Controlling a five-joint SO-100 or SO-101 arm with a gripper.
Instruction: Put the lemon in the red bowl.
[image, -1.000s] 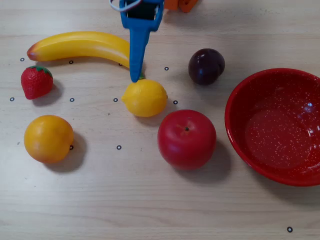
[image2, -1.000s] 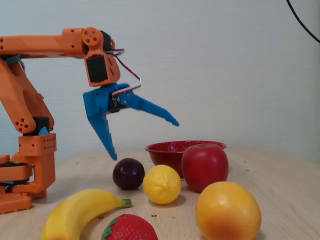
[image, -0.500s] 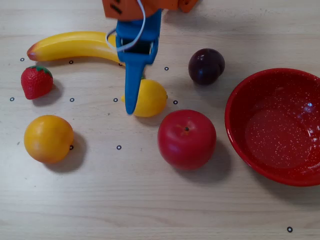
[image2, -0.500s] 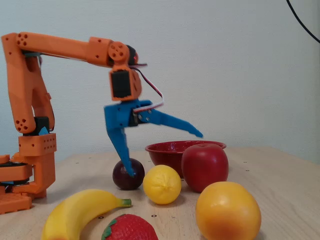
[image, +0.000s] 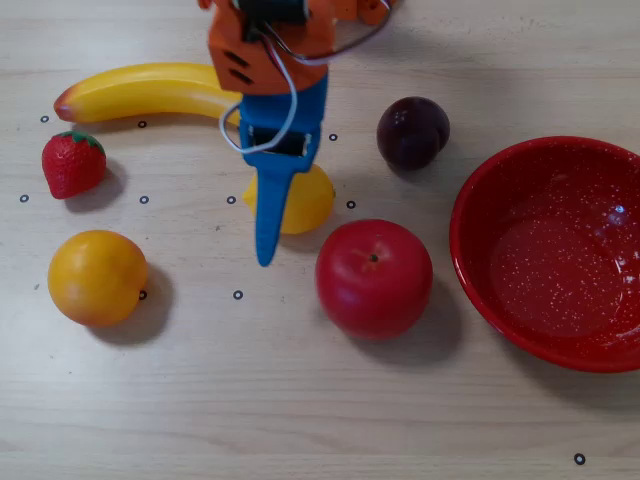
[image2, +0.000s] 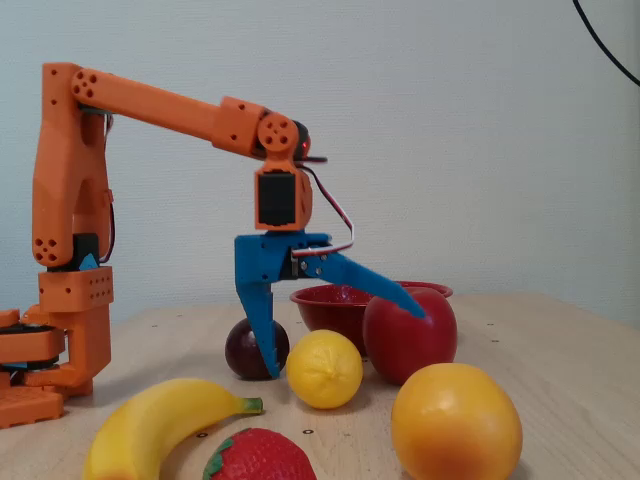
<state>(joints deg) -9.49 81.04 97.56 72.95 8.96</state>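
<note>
A: Lemon (image: 300, 200)?
B: On the table, between banana (image: 150, 90) and red apple (image: 373, 278), plum (image: 412, 131) behind; well apart from red bowl (image: 545, 250) at right of the overhead view

A: Feel of it?
B: Probably light, hard plastic, glossy and rounded, so likely slippery; best pinched across the fat middle, away from the nub

A: Gripper (image2: 345, 345)?
B: Spread wide, nothing pinched. In the fixed view, one blue finger (image2: 262, 330) steep down beside the lemon's left flank, the other (image2: 375, 288) angled out over the top toward the apple

A: Arm?
B: Reaching out from base at left, wrist bent straight down over the lemon. Contact with the fruit: cannot tell
</note>
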